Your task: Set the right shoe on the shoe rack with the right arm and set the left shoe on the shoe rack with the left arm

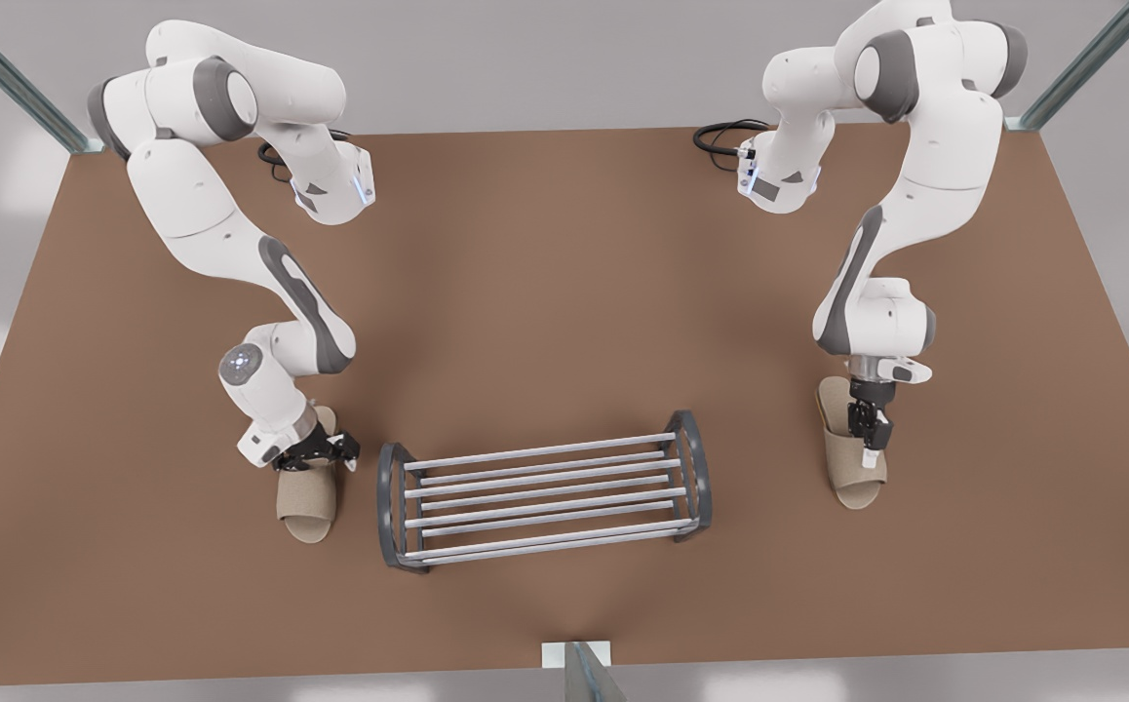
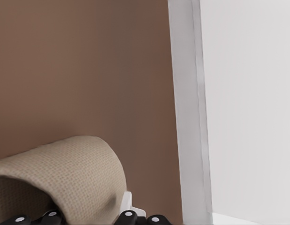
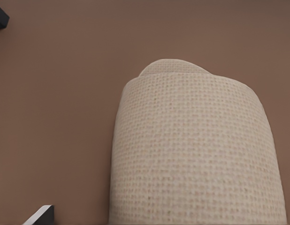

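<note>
The shoe rack (image 1: 545,487) stands near the table's front edge, its silver bars bare. A beige slipper (image 1: 306,507) lies on the table at the front view's left of the rack. My right gripper (image 1: 319,454) is tilted low over the middle of this slipper (image 2: 65,178). A second beige slipper (image 1: 857,478) lies at the front view's right. My left gripper (image 1: 869,439) points down at the strap of that slipper (image 3: 192,150) and is open. One white fingertip (image 3: 41,214) stands apart from the slipper's side.
The brown table (image 1: 564,292) stretches wide behind the rack. Its edge with a pale strip (image 2: 187,117) runs close beyond the left slipper. A small post (image 1: 579,668) sits at the front edge. Black cables (image 1: 725,135) lie by the far arm bases.
</note>
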Controlling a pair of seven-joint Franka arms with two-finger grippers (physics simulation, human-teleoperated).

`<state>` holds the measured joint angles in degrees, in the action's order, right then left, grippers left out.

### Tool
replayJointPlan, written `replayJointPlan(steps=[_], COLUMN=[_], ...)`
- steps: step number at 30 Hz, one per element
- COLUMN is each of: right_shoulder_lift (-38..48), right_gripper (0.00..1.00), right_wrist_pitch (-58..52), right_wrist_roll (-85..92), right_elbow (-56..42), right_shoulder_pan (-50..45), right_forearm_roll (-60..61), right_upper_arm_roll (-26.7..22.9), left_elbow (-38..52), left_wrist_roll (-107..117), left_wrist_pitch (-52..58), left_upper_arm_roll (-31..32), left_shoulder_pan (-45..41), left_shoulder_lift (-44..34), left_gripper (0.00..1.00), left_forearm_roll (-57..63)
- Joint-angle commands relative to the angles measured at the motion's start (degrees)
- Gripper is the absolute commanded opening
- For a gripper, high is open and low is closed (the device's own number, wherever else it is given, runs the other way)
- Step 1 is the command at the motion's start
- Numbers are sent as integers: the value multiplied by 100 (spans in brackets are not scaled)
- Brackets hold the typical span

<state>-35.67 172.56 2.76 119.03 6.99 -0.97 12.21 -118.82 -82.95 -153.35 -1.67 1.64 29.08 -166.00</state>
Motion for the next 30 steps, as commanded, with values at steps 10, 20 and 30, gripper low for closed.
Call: replayJointPlan(steps=[10,20,30], right_shoulder_lift=[43,104,377], right_gripper=[99,99,99], right_wrist_pitch=[58,58,49], right_wrist_roll=[-48,-30,-30], right_elbow=[-2,-46,138], right_shoulder_pan=[-22,-93,-93], right_forearm_roll=[-9,-17,0], right_upper_arm_roll=[10,10,10], left_elbow=[245,1036,3111], left_wrist_roll=[867,1308,1290], left_wrist_pitch=[-1914,-4229,-4739], left_upper_arm_roll=[9,1784,1758], left_shoulder_pan=[-452,-2246,-2528], left_shoulder_lift=[-1342,-2961,-1353], left_gripper=[21,21,21], left_forearm_roll=[-890,-995,-565])
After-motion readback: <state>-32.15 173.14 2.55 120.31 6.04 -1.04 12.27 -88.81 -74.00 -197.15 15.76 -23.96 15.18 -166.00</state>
